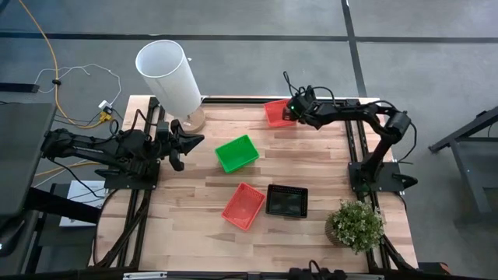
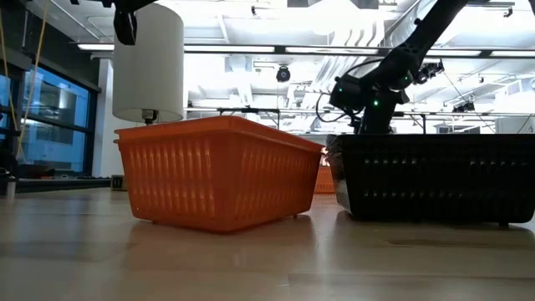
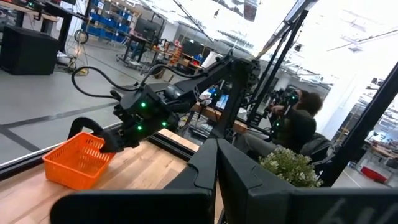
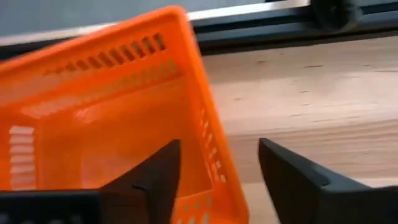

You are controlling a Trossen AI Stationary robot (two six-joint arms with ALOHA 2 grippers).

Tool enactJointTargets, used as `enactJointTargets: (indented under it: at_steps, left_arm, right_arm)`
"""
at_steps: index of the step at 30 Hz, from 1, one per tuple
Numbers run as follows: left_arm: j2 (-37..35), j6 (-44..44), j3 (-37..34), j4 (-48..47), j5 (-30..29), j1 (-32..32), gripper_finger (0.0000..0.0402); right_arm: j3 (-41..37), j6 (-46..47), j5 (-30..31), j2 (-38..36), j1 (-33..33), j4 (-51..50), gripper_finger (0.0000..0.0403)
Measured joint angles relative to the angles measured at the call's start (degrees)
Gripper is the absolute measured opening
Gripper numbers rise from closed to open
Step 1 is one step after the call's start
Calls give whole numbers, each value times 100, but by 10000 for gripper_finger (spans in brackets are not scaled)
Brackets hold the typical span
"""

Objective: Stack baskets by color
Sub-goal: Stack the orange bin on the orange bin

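Observation:
A red basket (image 1: 274, 113) sits on its base at the table's far edge. My right gripper (image 4: 219, 147) is open and points down at a slant over the side wall (image 4: 210, 134) of that basket (image 4: 93, 118). One finger (image 4: 163, 174) stands inside the basket and the other finger (image 4: 287, 177) stands outside it; neither visibly touches. A green basket (image 1: 236, 153), a second red basket (image 1: 243, 206) and a black basket (image 1: 287, 201) rest on the table. My left gripper (image 1: 187, 144) is shut and empty at the left.
A tall white cylinder (image 1: 167, 74) stands at the far left. A potted plant (image 1: 355, 225) sits at the near right corner. Bare wood lies at the near left. Seen from the left wrist, a person (image 3: 298, 121) sits beyond the table.

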Motion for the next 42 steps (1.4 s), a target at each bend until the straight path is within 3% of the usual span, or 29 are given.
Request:
enactJointTargets:
  at_steps: [7, 12, 18, 22, 27, 31, 36, 42]
  left_arm:
    - [0, -92, 0, 0, 0, 0, 0]
    - [0, -109, 0, -24, 2, 0, 0]
    - [0, -153, 0, -26, 2, 0, 0]
    - [0, -153, 0, -26, 2, 0, 0]
    - [0, -153, 0, -24, 2, -2, 0]
    - [0, -109, 0, -24, 66, -2, 0]
    - [0, -80, 0, -24, 68, -1, 0]
    - [0, -48, 0, -22, 68, -2, 0]
  right_arm:
    - [0, -310, -289, -62, -132, 14, 16]
    - [-4, -627, -297, -644, -121, -78, 5]
    - [-4, -1437, -201, -2219, 101, -353, 2]
    - [-4, -1924, -326, -3412, 634, -676, 1]
    - [-4, -2477, -1290, -4504, 1744, -678, 1]
    - [-4, -2847, -1391, -4876, 2836, -564, 1]
    - [-57, -2971, -1046, -4881, 3948, -361, 0]
    - [-1398, -2448, -734, -4952, 4450, 1068, 0]
